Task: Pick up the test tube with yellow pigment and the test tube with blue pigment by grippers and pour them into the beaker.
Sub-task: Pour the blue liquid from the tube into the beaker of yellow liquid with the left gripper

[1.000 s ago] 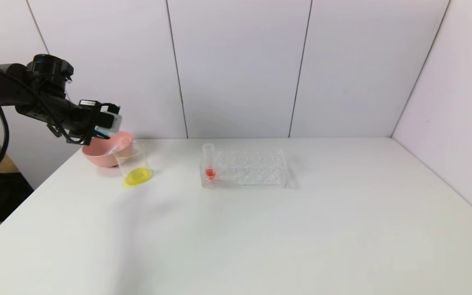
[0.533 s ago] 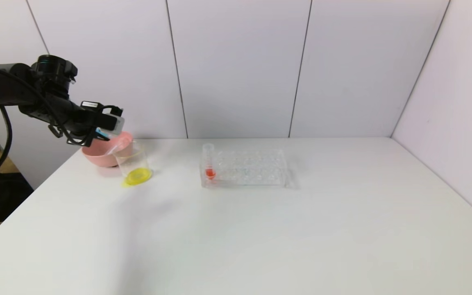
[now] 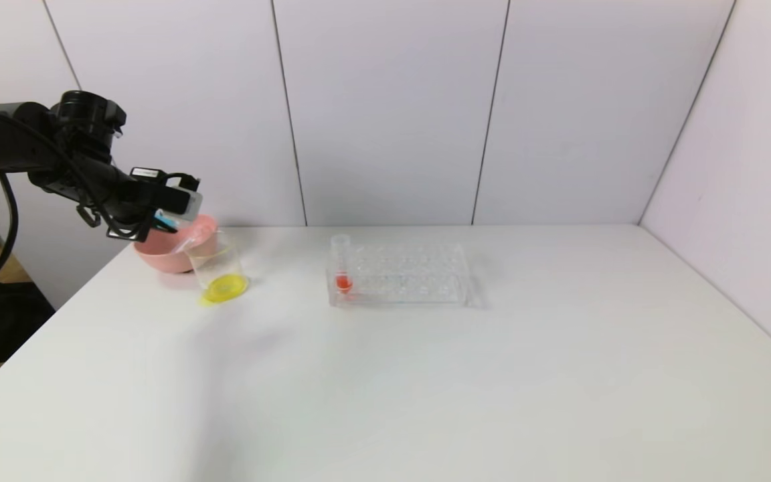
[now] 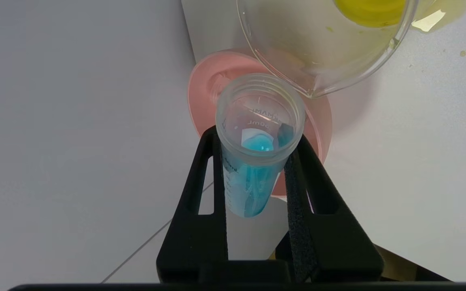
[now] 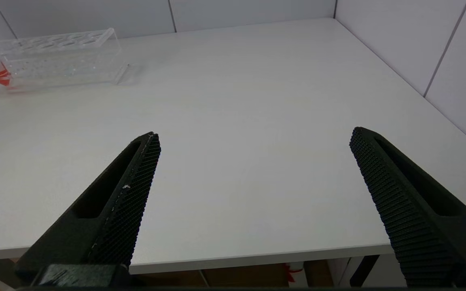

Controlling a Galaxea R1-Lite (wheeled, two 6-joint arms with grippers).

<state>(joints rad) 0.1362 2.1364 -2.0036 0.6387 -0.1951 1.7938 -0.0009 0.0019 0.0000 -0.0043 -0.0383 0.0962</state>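
Your left gripper (image 4: 257, 178) is up at the far left of the white table (image 3: 425, 375), and its two black fingers (image 4: 204, 178) are squeezed tight on the slim clear test tube with blue pigment (image 4: 253, 161). The tube's long way runs on a slant, with its open mouth higher than its closed end. That mouth is just beside the rim of the clear glass beaker (image 3: 217, 271), by its pouring lip, and in the left wrist view it sits over the pink bowl (image 3: 171, 251), not over the beaker's opening. I think you need to slide the mouth over the beaker before you tip more, or the blue may drip into the bowl. The beaker has yellow liquid in its bottom. Your left arm is the far one. Your right gripper (image 5: 253, 169) hangs wide open with nothing in it, well apart over the near right side of the table. The clear rack (image 3: 399, 274) has just one tube, with red liquid (image 3: 342, 268). Since a second ago, the left gripper has barely moved, only a tiny bit toward the beaker.
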